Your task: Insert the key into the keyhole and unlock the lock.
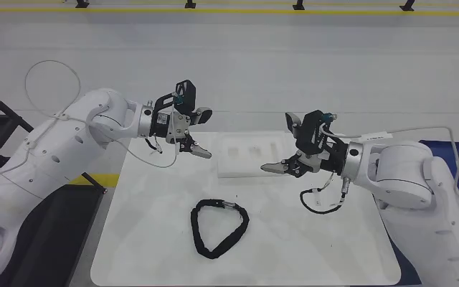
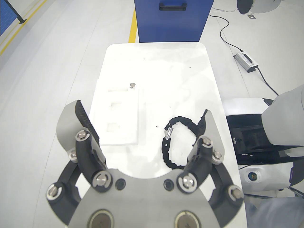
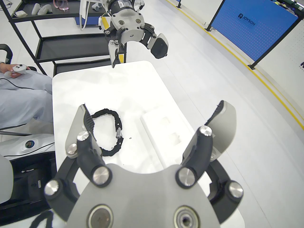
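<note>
- Left gripper [image 1: 203, 133] and right gripper [image 1: 281, 145] hung wide, empty, at the table's [image 1: 143, 237] ten and two o'clock.
- Key [image 2: 132, 85] sat on foam tray [image 1: 247, 166] at twelve, seemingly staged for pinching; lock [image 1: 196, 226] lay at six.

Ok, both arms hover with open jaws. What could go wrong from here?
The key is tiny and sits at the edge of the foam tray; the broad jaws could fumble it or nudge it off. The lock lies loose on the table; unless one arm holds it, it may slide or twist as the key pushes in.
</note>
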Robot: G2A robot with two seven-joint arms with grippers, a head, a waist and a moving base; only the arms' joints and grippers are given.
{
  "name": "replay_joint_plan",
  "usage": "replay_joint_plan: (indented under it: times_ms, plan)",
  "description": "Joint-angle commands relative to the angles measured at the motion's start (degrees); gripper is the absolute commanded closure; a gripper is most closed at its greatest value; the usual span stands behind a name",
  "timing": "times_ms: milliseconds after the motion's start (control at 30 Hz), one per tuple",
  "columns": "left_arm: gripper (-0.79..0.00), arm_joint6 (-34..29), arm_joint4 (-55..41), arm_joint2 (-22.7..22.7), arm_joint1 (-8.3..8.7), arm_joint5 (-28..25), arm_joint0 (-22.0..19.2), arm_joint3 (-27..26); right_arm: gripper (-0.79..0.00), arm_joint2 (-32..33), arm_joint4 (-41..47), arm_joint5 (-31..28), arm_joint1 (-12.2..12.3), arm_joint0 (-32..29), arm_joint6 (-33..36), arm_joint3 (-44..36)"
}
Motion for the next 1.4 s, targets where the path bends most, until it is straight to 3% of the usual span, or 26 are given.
replay_joint_plan:
  times_ms: [0, 267, 667, 1067, 1367]
  plan:
    - [-0.784, 0.0, 0.0, 0.0, 0.00, 0.0, 0.0, 0.0, -0.784, 0.0, 0.0, 0.0, 0.0, 0.0, 0.0, 0.0]
    - [-0.785, 0.0, 0.0, 0.0, 0.00, 0.0, 0.0, 0.0, -0.785, -0.2, -1.2, 1.3, 0.0, -0.9, -1.1, 1.5]
    - [-0.785, 0.0, 0.0, 0.0, 0.00, 0.0, 0.0, 0.0, -0.785, -7.2, -2.0, 5.7, -0.8, 1.2, 0.2, 15.1]
    - [-0.785, 0.0, 0.0, 0.0, 0.00, 0.0, 0.0, 0.0, -0.785, -19.0, -6.3, 15.0, -4.0, 8.5, 0.9, 31.8]
    - [-0.785, 0.0, 0.0, 0.0, 0.00, 0.0, 0.0, 0.0, -0.785, -23.7, 0.2, 25.4, -7.1, 12.9, 0.6, 43.6]
